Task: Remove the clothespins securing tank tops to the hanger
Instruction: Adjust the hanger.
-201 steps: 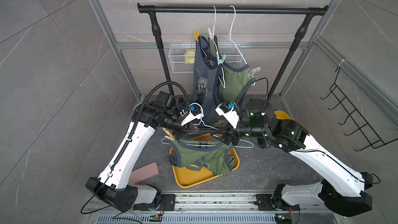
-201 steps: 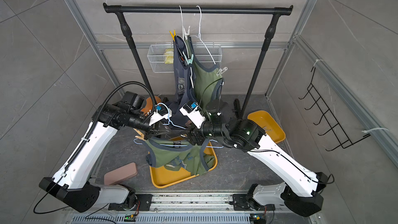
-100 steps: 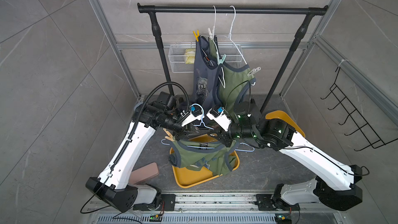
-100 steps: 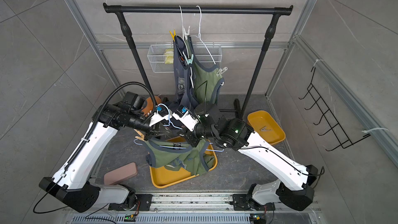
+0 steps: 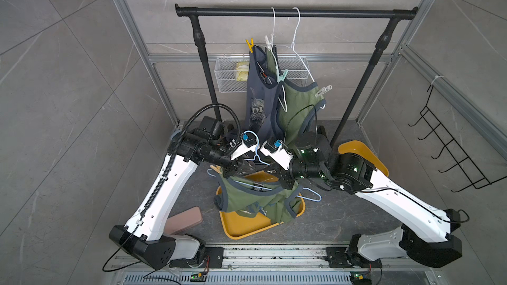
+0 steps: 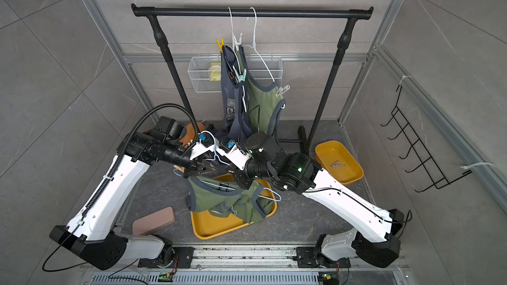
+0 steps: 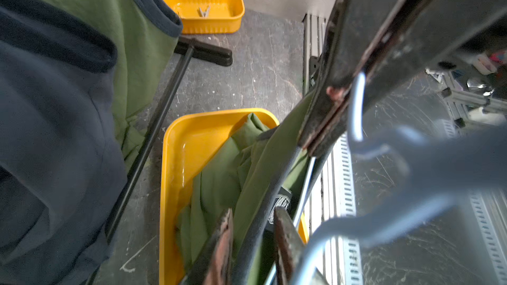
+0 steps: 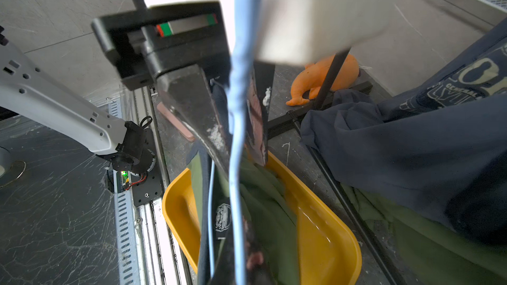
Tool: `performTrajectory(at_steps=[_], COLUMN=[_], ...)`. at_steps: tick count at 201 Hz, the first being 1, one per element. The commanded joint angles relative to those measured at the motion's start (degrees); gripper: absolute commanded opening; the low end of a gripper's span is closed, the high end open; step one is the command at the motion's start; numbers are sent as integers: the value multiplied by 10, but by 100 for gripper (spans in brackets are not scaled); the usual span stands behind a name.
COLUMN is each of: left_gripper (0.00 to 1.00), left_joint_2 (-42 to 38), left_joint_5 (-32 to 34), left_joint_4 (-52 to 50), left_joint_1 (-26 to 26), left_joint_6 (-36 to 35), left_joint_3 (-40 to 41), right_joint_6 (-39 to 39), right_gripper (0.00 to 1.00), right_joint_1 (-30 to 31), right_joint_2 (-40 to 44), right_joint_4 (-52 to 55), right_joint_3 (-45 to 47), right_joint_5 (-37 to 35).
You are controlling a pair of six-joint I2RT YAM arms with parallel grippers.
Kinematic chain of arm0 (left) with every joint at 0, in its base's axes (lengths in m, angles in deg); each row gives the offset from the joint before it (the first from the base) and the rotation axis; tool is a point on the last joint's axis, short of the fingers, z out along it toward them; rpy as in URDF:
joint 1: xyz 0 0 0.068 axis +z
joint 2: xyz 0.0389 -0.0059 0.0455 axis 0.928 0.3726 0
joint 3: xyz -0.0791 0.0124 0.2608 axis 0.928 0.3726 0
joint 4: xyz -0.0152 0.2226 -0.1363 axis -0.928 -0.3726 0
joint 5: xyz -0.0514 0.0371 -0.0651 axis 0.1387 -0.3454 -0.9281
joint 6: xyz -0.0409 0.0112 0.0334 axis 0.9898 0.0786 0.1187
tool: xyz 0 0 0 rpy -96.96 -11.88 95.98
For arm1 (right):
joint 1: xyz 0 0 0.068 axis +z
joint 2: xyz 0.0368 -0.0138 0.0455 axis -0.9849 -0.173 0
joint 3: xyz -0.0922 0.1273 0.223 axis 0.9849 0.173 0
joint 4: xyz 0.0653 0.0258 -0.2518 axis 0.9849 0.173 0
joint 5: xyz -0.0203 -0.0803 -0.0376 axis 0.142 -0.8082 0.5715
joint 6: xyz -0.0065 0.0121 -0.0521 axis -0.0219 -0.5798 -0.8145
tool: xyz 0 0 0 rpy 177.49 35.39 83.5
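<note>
An olive tank top [image 5: 255,198] hangs on a light blue hanger [image 5: 312,194] over the yellow tray [image 5: 247,228]. An orange-tan clothespin [image 5: 216,169] sits at the hanger's left end. My right gripper [image 5: 273,172] [image 7: 311,143] is shut on the hanger wire at the top's shoulder. My left gripper [image 5: 247,167] [image 7: 253,242] stands open, its fingers [image 8: 192,111] at the hanger's left shoulder and the top's dark trim. On the rack hang a slate blue tank top [image 5: 256,100] and another olive one [image 5: 299,105], with yellow [image 5: 249,45], white [image 5: 267,41], mint [image 5: 282,76] and white [image 5: 323,90] clothespins.
A small yellow bin [image 5: 365,154] at the right holds one loose clothespin [image 7: 204,12]. A pink-brown block [image 5: 183,219] lies by the left arm's base. The black rack's feet [image 7: 203,53], a wire basket [image 5: 230,75] and an orange toy [image 8: 323,78] stand behind.
My right gripper has moved left to the blue hanger and shut on it. My left gripper, shut before, has opened its jaws where it was.
</note>
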Motion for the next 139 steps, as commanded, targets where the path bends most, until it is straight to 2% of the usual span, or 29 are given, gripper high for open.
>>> performTrajectory(at_steps=[1,41,57,86,139], left_gripper=[55,82,89,93,93], left_joint_2=[-12,-16,-17,-25,-40], left_joint_5=[-11,12,23,56,100], left_joint_4=[-6,-7,-6,-7,-22], left_joint_1=[-5,-5,-5,-5,-5], left_joint_6=[-13,-24,-27,-40,-62], left_joint_3=[-22,-25,-23,-15,-23], right_joint_6=[-6,-13,-14,-13,-11], right_gripper=[0,0,0,0,0], right_joint_1=[0,2,2,3,3], right_joint_2=[8,26,34,39,42], right_joint_4=[-38,-70,-81,-80,-73], right_joint_3=[-1,19,24,17,26], right_joint_5=[-44,-80,-85,-88,-114])
